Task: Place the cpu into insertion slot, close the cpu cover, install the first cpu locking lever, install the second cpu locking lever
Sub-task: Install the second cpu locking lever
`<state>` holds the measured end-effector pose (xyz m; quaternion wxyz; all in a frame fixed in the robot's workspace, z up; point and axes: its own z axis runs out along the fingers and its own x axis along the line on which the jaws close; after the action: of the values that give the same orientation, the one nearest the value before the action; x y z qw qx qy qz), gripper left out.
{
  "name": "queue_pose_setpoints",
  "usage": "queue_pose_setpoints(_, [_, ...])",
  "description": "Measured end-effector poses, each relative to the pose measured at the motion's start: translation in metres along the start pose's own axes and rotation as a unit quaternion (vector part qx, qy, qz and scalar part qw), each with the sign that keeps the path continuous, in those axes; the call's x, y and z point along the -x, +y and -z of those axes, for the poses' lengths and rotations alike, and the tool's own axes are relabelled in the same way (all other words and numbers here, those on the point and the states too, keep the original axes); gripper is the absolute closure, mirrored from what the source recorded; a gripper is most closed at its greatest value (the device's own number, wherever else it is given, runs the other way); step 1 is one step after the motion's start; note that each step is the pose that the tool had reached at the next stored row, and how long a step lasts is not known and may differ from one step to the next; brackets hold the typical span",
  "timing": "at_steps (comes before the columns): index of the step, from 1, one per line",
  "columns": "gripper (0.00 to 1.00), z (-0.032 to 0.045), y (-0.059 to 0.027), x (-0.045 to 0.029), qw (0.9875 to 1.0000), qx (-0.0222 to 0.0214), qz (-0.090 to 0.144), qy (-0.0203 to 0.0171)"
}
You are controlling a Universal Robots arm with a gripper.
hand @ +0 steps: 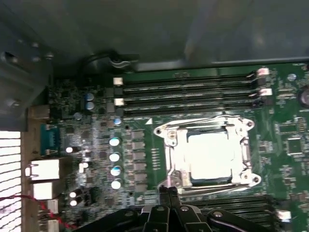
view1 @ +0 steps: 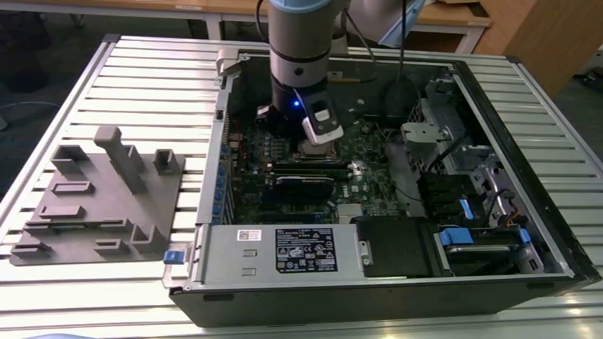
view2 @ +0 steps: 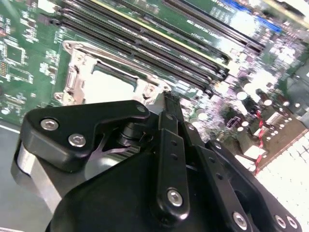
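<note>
Already the cpu (hand: 212, 157) sits socketed beside the jaws.

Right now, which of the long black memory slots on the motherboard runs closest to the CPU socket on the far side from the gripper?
The last slot of that four-slot bank, directly bordering the cpu cover; its three neighbours lie progressively farther away from the gripper.

Close wrist cameras; exterior overlooking motherboard (view1: 311, 169)
</note>
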<state>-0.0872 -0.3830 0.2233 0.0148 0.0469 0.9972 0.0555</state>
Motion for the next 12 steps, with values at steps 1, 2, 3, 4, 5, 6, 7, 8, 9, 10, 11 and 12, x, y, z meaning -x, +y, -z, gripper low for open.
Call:
queue_pose_setpoints(1, [0.89,-0.0002,0.0003,0.0034,1.0,0.0,0.0,0.0])
queue_pose_setpoints(2, [0.89,-0.0003,0.0006,0.0071,1.0,0.0,0.0,0.0])
queue_pose_setpoints(3, [0.89,-0.0005,0.001,0.0112,1.0,0.0,0.0,0.0])
queue_pose_setpoints(4, [0.89,-0.0007,0.0013,0.015,1.0,0.0,0.0,0.0])
queue_pose_setpoints(5, [0.89,-0.0009,0.0017,0.0186,1.0,0.0,0.0,0.0])
queue_pose_setpoints(6, [0.89,-0.0011,0.002,0.0223,1.0,0.0,0.0,0.0])
queue_pose_setpoints(7, [0.89,-0.0013,0.0023,0.0259,1.0,0.0,0.0,0.0])
queue_pose_setpoints(8, [0.89,-0.0014,0.0026,0.0293,1.0,0.0,0.0,0.0])
queue_pose_setpoints(9, [0.89,-0.0016,0.0029,0.0324,1.0,0.0,0.0,0.0])
queue_pose_setpoints(10, [0.89,-0.0018,0.0032,0.0354,1.0,0.0,0.0,0.0])
queue_pose_setpoints(11, [0.89,-0.002,0.0034,0.0378,1.0,0.0,0.0,0.0])
queue_pose_setpoints(12, [0.89,-0.0021,0.0036,0.0394,1.0,0.0,0.0,0.0])
